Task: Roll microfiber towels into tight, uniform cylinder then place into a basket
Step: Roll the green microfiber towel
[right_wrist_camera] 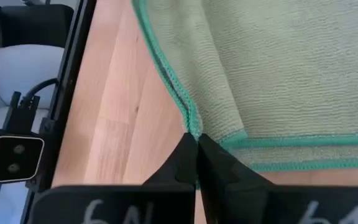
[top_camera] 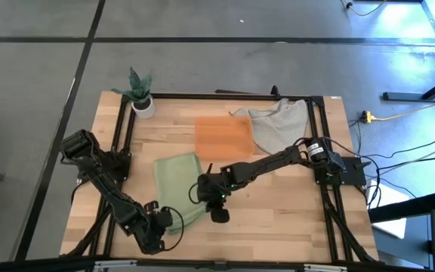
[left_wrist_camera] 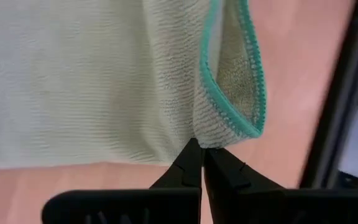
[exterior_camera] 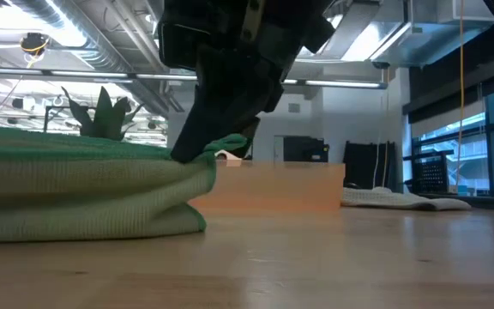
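Green towel (left_wrist_camera: 86, 81) corner pinched in left end effector (left_wrist_camera: 202, 155).

Pale green microfiber towel (top_camera: 178, 180) flat on light wooden table (top_camera: 278, 215), beside translucent orange rectangular basket (top_camera: 223, 136); crumpled grey cloth (top_camera: 278, 121) behind.

overhead, table-level and 2 close wrist cameras share the green towel (top_camera: 178, 181).

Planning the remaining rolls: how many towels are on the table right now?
2. The green towel lies front-left, pinched at its near corners by both grippers; the grey towel lies crumpled at the back right, beside the basket.
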Action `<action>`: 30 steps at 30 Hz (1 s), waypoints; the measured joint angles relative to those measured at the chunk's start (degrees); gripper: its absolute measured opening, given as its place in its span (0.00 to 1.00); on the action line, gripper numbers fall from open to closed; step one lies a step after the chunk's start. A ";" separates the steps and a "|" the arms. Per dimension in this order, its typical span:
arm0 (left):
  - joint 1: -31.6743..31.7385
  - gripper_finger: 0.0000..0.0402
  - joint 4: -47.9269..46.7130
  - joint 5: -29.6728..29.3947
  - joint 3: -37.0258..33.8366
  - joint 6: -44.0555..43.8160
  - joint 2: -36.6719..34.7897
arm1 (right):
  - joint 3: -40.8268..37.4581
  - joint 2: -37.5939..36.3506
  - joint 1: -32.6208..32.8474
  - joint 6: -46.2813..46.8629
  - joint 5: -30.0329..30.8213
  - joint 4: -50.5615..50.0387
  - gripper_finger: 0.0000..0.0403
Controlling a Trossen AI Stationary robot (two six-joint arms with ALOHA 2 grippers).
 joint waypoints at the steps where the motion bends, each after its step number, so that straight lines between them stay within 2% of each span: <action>1: 0.16 0.00 -0.70 0.00 0.00 -0.57 0.00 | 0.00 0.00 -0.17 -0.09 0.01 0.02 0.01; 4: 0.51 0.00 -2.61 -0.04 0.00 -1.07 0.00 | 0.00 0.00 -0.62 -0.41 0.78 0.15 0.01; 11: 0.52 0.00 -6.91 -1.57 0.00 -5.23 0.00 | -0.04 0.00 -1.26 -4.16 8.24 0.46 0.01; 18: 0.52 0.00 -9.83 -1.70 0.00 -8.82 0.00 | -1.07 1.81 -1.20 -6.94 9.21 3.53 0.01; 23: 1.04 0.00 -9.99 -1.86 -0.02 -8.92 0.00 | -0.94 1.93 -1.25 -8.32 12.76 4.59 0.01; 30: 1.15 0.00 -9.99 -2.01 -0.02 -9.19 0.00 | -0.96 1.95 -1.25 -9.51 12.98 6.19 0.11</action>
